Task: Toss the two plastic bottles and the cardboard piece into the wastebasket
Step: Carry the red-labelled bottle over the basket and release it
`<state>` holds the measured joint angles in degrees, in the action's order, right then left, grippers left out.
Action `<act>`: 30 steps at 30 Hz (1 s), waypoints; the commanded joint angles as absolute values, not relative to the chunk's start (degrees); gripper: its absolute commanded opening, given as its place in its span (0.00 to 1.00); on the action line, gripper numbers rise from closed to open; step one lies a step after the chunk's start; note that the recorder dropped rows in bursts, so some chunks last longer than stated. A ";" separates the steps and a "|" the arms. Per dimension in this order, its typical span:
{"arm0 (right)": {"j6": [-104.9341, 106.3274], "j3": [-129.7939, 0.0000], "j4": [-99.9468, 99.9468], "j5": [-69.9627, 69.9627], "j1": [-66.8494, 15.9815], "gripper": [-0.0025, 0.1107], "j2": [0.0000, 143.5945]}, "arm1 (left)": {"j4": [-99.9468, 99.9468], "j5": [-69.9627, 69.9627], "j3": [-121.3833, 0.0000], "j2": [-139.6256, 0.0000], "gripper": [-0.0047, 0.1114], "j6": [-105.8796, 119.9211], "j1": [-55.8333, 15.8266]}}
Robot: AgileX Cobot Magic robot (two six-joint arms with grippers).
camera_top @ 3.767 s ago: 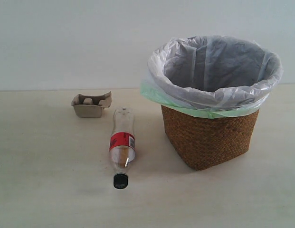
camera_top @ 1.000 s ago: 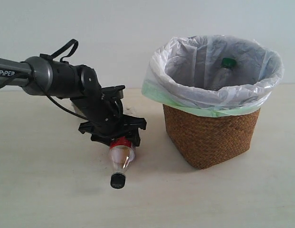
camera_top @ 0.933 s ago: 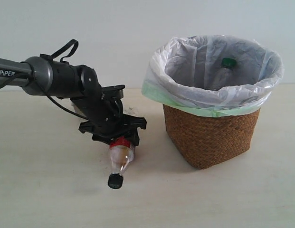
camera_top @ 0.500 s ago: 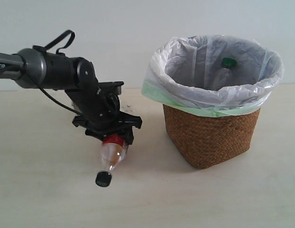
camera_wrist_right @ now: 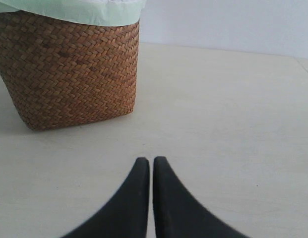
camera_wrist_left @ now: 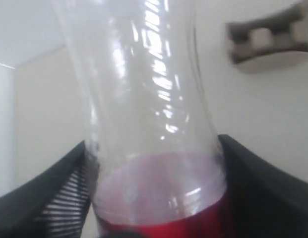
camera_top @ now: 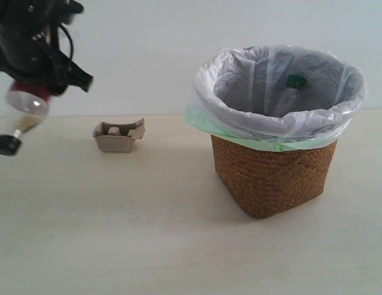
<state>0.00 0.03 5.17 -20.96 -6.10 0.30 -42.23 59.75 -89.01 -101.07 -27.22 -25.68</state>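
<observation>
Exterior view, upper left of the frame: the left claw grips the red-label bottle around its label band, high above the bench, with the black cap hanging down and tilted toward the left edge. The left wrist view shows both fingers pressed against the clear, slick body. The green-cap bottle already stands inside the wastebasket at right. The cardboard sits on the bench at centre left, well apart from it. The right claw is closed on nothing, low over the bench near the wastebasket.

The carry runs across most of the frame. Smooth plastic held at one band could slip or swing in a fast sweep. The dangling cap end might snag the loose bag at the rim if the pass is low, tugging the liner or tipping the wastebasket. An early release would drop the bottle on the bench, and the upright bottle inside could bounce it back out.
</observation>
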 commanded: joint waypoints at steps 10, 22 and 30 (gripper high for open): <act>0.00 0.00 5.22 -20.71 -5.79 0.02 0.00 | -55.42 66.28 -89.35 -93.61 0.07 -30.92 -23.33; 0.00 0.00 5.22 -20.71 -5.79 0.02 0.00 | 30.40 39.20 -83.23 -98.61 0.07 17.06 -20.43; 0.00 0.00 5.22 -20.71 -5.79 0.02 0.00 | 79.05 36.65 -97.75 -101.99 0.76 43.19 -26.81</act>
<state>0.00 0.03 5.17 -20.96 -6.10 0.30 72.98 41.28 -93.39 -100.39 41.17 -23.96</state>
